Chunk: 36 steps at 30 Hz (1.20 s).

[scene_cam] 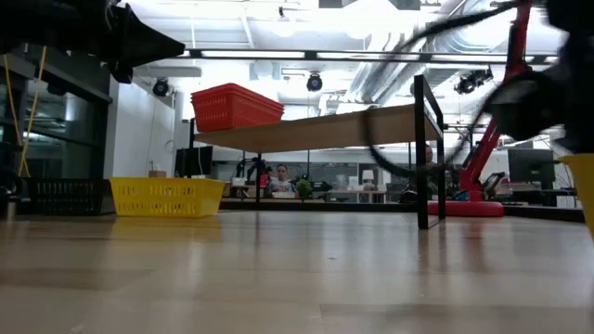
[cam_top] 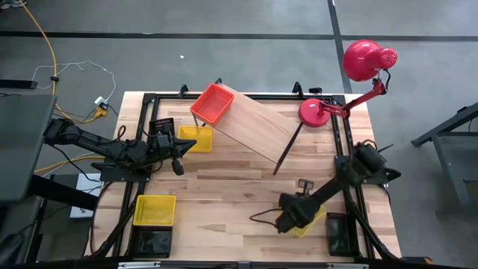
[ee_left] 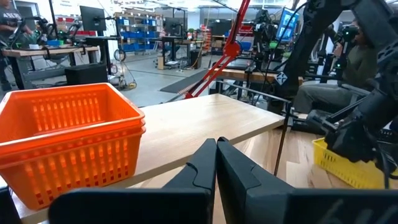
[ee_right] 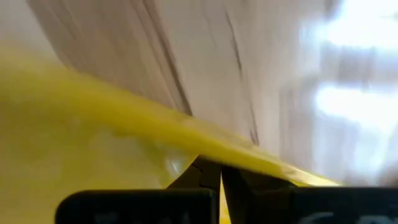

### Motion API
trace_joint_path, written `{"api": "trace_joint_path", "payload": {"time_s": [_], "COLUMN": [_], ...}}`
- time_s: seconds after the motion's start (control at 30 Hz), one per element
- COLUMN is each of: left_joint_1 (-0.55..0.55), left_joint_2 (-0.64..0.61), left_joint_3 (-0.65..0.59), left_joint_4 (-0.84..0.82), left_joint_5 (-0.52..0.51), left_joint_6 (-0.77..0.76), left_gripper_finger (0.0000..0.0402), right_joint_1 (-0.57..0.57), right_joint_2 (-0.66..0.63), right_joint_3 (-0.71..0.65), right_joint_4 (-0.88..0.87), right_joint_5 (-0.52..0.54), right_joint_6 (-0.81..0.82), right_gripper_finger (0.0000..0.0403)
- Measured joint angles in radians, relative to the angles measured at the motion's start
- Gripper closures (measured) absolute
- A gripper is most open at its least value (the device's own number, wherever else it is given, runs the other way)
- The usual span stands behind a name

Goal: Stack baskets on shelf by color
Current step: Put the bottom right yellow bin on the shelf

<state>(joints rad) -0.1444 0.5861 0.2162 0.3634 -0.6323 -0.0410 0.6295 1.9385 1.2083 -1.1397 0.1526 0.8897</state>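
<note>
The shelf [cam_top: 254, 123] stands slanted across the table's far middle. Three nested orange baskets [cam_top: 213, 103] sit on its far-left end, also seen in the left wrist view [ee_left: 68, 143]. Yellow baskets lie on the table beside the shelf's left end [cam_top: 196, 138], at the near left [cam_top: 154, 210] and at the near right [cam_top: 314, 220]. My left gripper [cam_top: 178, 153] hovers shut and level, left of the shelf. My right gripper [cam_top: 286, 222] points down, shut, over the near-right yellow basket [ee_right: 93, 137]. My right gripper comes from above with its shut fingertips [ee_right: 205, 171] right at the yellow basket's rim [ee_right: 261, 158]. The view is blurred, so I cannot tell whether they touch it.
Black baskets sit at the near-left corner [cam_top: 151, 243], the near-right corner [cam_top: 337, 233] and behind my left arm [cam_top: 163, 125]. A red desk lamp [cam_top: 328, 110] stands at the far right. The table's middle [cam_top: 231, 194] is bare wood.
</note>
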Motion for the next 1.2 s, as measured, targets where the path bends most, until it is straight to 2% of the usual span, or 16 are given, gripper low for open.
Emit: {"api": "trace_joint_path", "payload": {"time_s": [0.1,0.2,0.4,0.57,0.67,0.8,1.07,1.2], "left_joint_1": [0.000,0.000,0.000,0.000,0.000,0.000,0.000,0.000], "left_joint_2": [0.000,0.000,0.000,0.000,0.000,0.000,0.000,0.000], "left_joint_3": [0.000,0.000,0.000,0.000,0.000,0.000,0.000,0.000], "left_joint_4": [0.000,0.000,-0.001,-0.003,-0.004,-0.004,-0.003,-0.003], "left_joint_5": [0.000,0.000,0.000,0.000,0.000,0.000,0.000,0.000], "left_joint_6": [0.000,0.000,0.000,0.000,0.000,0.000,0.010,0.010], "left_gripper_finger": [0.0401,0.0402,0.0401,0.0401,0.0402,0.0401,0.0401,0.0401], "right_joint_1": [-0.025,-0.040,-0.038,0.005,0.038,0.071,0.062,0.027], "right_joint_2": [0.000,0.000,-0.029,-0.110,-0.166,-0.252,-0.433,-0.514], "right_joint_3": [0.005,0.040,0.130,0.128,0.096,0.012,-0.201,-0.288], "right_joint_4": [0.073,0.075,-0.019,-0.130,-0.169,-0.117,0.107,0.231], "right_joint_5": [0.016,0.051,0.083,0.080,0.090,0.099,0.105,0.080], "right_joint_6": [-0.037,-0.058,-0.015,0.106,0.176,0.245,0.308,0.316], "right_gripper_finger": [0.0403,0.0403,0.0403,0.0403,0.0403,0.0403,0.0396,0.0361]}}
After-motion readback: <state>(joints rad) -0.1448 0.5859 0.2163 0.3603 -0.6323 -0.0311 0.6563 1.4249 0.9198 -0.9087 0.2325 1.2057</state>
